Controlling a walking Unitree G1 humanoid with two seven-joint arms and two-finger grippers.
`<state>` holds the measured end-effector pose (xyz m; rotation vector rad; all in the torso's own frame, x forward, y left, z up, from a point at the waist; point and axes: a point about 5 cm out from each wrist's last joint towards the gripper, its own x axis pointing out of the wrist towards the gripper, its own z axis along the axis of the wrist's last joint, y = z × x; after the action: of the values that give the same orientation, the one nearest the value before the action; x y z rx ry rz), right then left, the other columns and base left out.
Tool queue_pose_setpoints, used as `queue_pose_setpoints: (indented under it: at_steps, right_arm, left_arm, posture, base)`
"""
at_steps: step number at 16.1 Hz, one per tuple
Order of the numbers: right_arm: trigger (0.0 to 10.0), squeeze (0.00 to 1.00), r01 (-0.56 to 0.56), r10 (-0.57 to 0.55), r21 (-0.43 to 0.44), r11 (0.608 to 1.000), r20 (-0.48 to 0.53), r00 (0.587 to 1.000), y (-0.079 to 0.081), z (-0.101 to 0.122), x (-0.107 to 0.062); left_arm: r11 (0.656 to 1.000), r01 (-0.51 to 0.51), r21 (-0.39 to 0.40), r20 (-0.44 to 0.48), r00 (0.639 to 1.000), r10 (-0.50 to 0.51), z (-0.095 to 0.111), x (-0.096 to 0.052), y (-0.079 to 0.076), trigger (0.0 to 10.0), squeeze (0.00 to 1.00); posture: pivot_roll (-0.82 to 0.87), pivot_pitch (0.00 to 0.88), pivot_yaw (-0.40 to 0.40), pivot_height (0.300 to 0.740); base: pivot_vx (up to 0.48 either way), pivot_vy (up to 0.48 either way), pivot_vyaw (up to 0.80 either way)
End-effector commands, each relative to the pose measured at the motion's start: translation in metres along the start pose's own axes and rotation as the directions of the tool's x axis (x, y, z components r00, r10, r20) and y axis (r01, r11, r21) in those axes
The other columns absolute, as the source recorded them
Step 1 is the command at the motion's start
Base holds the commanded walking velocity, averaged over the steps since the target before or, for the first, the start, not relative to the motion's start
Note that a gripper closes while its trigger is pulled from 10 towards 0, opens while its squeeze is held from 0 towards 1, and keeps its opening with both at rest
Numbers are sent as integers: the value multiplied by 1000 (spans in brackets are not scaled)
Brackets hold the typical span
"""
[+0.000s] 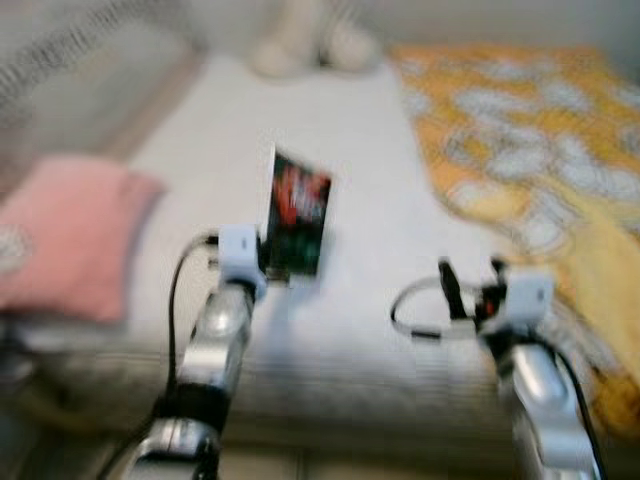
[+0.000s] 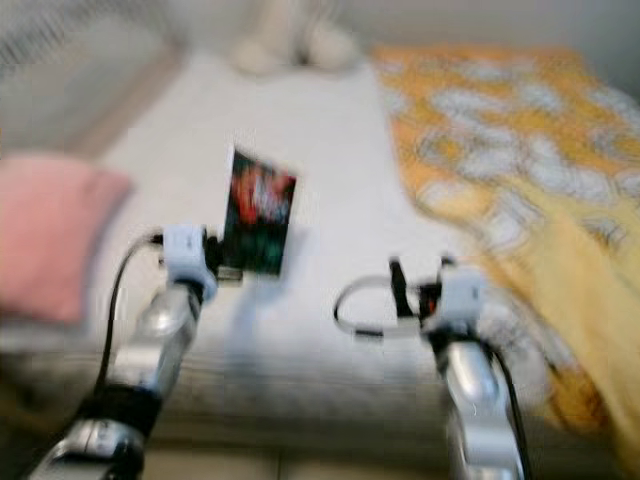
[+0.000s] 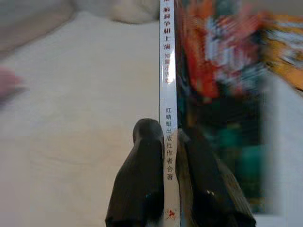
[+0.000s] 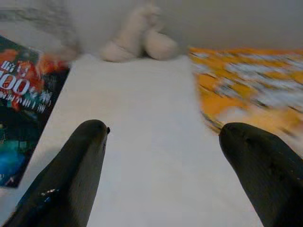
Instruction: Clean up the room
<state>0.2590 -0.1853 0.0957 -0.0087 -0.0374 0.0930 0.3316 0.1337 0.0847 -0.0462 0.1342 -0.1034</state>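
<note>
My left gripper [image 1: 272,262] is shut on a thin book [image 1: 298,212] with a dark cover of red and green print, held upright above the white bed [image 1: 330,130]. In the left wrist view both black fingers [image 3: 142,175] pinch the book's white spine [image 3: 167,94], which carries printed characters. My right gripper [image 1: 470,285] hovers over the bed's near right part, fingers [image 4: 80,165] spread wide with nothing between them. The book's cover [image 4: 23,104] shows off to one side in the right wrist view.
An orange and white patterned blanket [image 1: 540,150] covers the bed's right side. A pink pillow [image 1: 70,235] lies at the left edge. A pale soft toy [image 1: 310,45] sits at the bed's far end against the wall. The pictures are blurred.
</note>
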Motion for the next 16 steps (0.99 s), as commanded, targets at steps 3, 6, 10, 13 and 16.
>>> queue_pose_setpoints:
  at_steps: [3, 6, 10, 13, 16]
  right_arm:
    - [10000, 0, -19, 19, 9, 1000, 3, 1000, 6, 0, -1]
    - [10000, 0, 12, -12, 13, 1000, -13, 1000, 3, -2, -2]
    - [10000, 0, 215, -217, 71, 974, 22, 976, -15, 0, -6]
    - [10000, 0, 323, -323, 117, 939, -19, 946, -20, -9, -8]
    - [10000, 0, 324, -325, 68, 944, -7, 946, -17, -7, -7]
  left_arm:
    - [999, -44, -5, 59, 997, 44, 14, 2, 12, 10000, 0]
    - [999, -33, -4, 55, 998, 34, 12, 1, 9, 10000, 0]
    - [1000, -23, -1, 42, 999, 23, 12, 4, 12, 10000, 0]
    - [999, -37, -2, 45, 998, 37, 11, 2, 16, 10000, 0]
    - [999, -41, 33, 24, 999, 40, 12, 6, 17, 10000, 0]
  posture:
    - [-137, 0, 61, 740]
    - [-141, 0, 61, 740]
    - [-140, 0, 65, 740]
    - [-138, 0, 69, 740]
    - [-132, 0, 67, 740]
  base:
    - [451, 0, 229]
    - [451, 0, 598]
    - [454, 0, 153]
    - [440, 0, 0]
    - [0, 0, 0]
